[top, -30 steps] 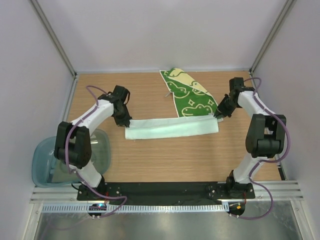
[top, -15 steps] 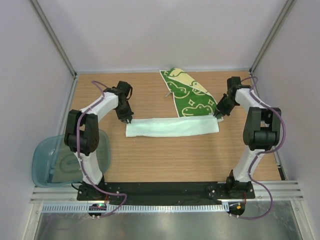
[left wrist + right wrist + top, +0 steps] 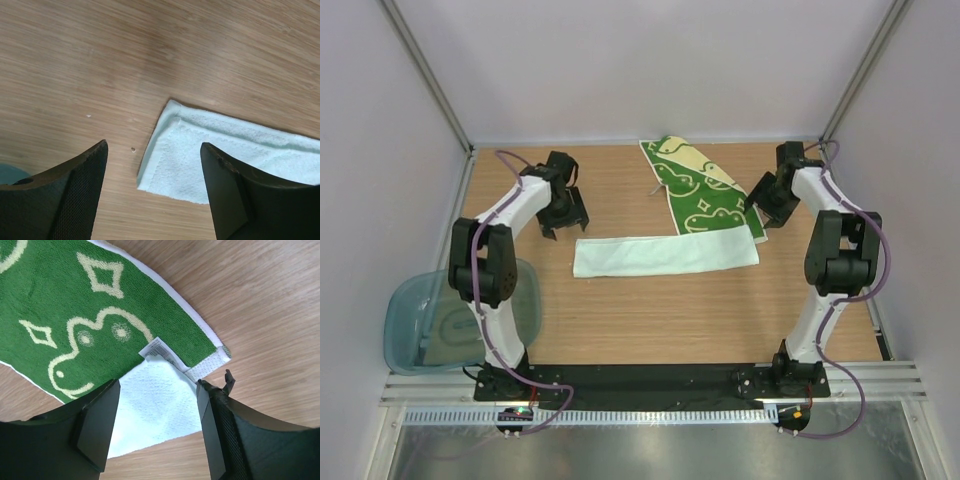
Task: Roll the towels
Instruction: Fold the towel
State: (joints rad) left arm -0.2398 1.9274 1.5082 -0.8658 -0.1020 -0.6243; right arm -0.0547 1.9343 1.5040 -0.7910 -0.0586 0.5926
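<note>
1. You can see one label: a small white tag [image 3: 161, 351] sewn at the edge of the green towel [image 3: 75, 315]; its print is too small to read; no other writing shows.
2. The green towel's pattern is cream outline doodles and diamonds with a white border; it lies flat at the far middle of the table [image 3: 650, 320].
3. The mint towel [image 3: 665, 255] lies as a long folded band across the middle of the table; its right end meets the green towel's near edge, just by the tag.
4. Your left gripper [image 3: 563, 218] is spread wide, holding nothing; it hangs just off the band's left end, over bare wood.
5. Your right gripper [image 3: 760, 205] is also spread wide and empty, above the band's right end and the green towel's corner.
6. A second ago both claws were pressed together at the band's two ends; now both have let go and pulled back; the band has barely shifted.
7. The teal bin [image 3: 420, 320] sits at the near left edge, as before.
</note>
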